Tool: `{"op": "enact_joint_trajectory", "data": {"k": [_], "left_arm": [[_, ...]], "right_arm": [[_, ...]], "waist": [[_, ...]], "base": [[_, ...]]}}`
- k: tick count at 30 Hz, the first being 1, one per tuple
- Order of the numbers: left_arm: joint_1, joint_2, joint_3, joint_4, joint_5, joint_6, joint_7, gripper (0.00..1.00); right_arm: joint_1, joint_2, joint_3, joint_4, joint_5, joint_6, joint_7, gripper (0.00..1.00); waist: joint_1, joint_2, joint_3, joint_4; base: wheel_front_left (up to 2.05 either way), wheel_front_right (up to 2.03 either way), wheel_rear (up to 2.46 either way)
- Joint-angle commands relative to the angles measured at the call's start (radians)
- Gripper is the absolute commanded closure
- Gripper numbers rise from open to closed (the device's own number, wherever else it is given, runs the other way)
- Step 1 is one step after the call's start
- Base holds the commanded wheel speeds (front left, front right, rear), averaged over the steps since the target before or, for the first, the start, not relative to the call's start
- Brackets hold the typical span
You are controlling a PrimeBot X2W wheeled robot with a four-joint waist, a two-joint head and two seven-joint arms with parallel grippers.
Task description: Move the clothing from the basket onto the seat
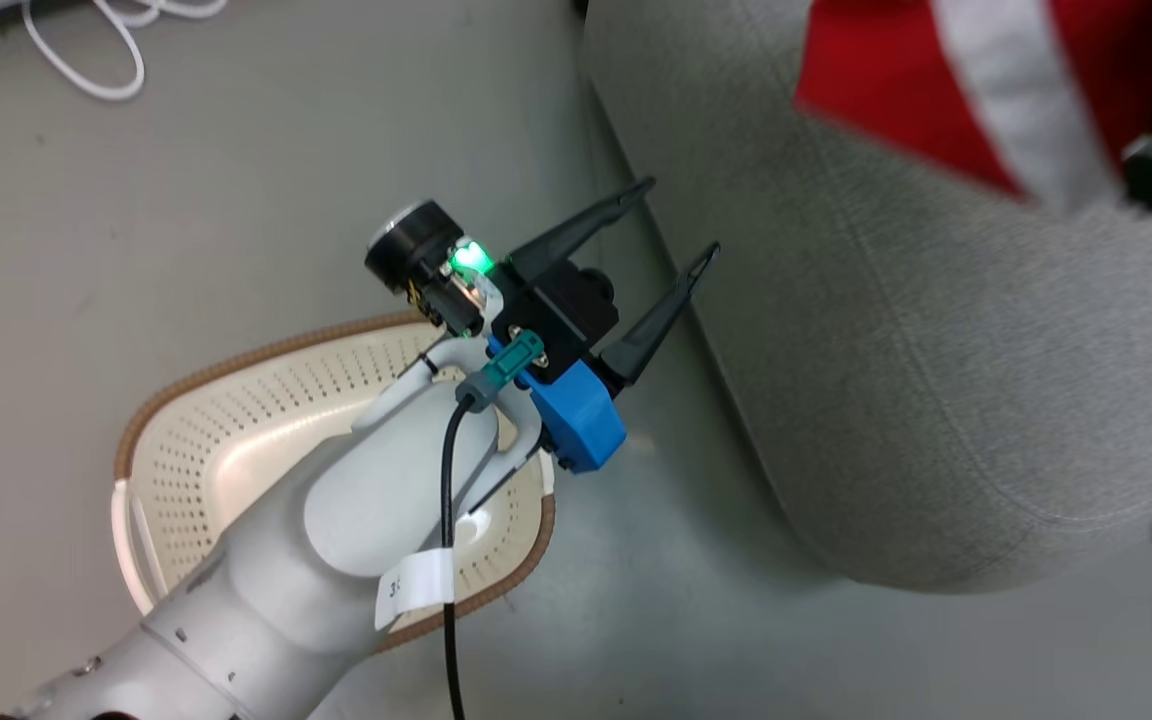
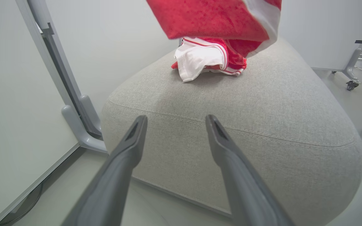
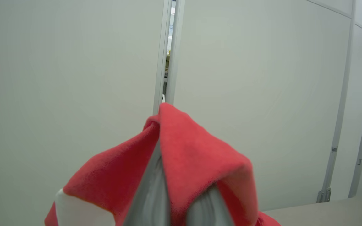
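The big grey seat [image 1: 916,380] sits on the floor [image 1: 236,200]. The white basket [image 1: 236,430] with the brown rim stands on the floor near the seat, partly under the left arm [image 1: 336,520]. Some of the red and white clothing [image 2: 206,59] lies bunched up on top of the seat. Another red piece hangs in the air above the seat. The right hand [image 3: 168,188] is squeezed tight on that hanging piece. The left hand [image 1: 681,215] is wide open, holds nothing, and points toward the seat's side.
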Motion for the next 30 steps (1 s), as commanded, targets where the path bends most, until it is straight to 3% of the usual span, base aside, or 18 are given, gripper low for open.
{"op": "enact_joint_trajectory", "data": {"k": [1, 8, 11, 14, 20, 30], "left_arm": [[-0.024, 0.008, 0.001, -0.005, 0.008, 0.006, 0.004, 0.0], [-0.091, 0.021, 0.0, -0.027, 0.033, 0.012, 0.015, 0.0], [-0.107, 0.026, -0.003, -0.035, 0.04, 0.013, 0.019, 0.0], [-0.116, 0.033, -0.004, -0.038, 0.042, 0.014, 0.017, 0.0], [-0.116, 0.043, -0.01, -0.041, 0.042, 0.016, 0.013, 0.0], [-0.114, 0.05, -0.016, -0.049, 0.034, 0.025, 0.01, 0.0]], "right_arm": [[-0.045, -0.015, -0.022, -0.009, -0.006, 0.0, -0.004, 1.0], [-0.27, -0.172, -0.204, 0.009, -0.008, 0.0, -0.004, 1.0], [-0.324, -0.266, -0.252, 0.054, -0.003, 0.0, -0.004, 1.0], [-0.339, -0.314, -0.284, 0.116, 0.001, 0.0, -0.004, 1.0], [-0.294, -0.341, -0.26, 0.296, -0.043, 0.0, -0.004, 1.0], [-0.264, -0.305, -0.26, 0.557, -0.053, 0.0, -0.004, 1.0]], "waist": [[0.0, 0.0, 0.08, 0.027], [0.0, 0.0, 0.216, 0.052], [0.0, 0.0, 0.257, 0.055], [0.0, 0.0, 0.28, 0.056], [0.0, 0.0, 0.301, 0.058], [0.0, 0.0, 0.315, 0.077]], "base": [[0.0, 0.0, 0.0], [0.0, 0.0, 0.0], [0.0, 0.0, 0.0], [0.0, 0.0, 0.0], [0.0, 0.0, 0.0], [0.0, 0.0, 0.0]]}}
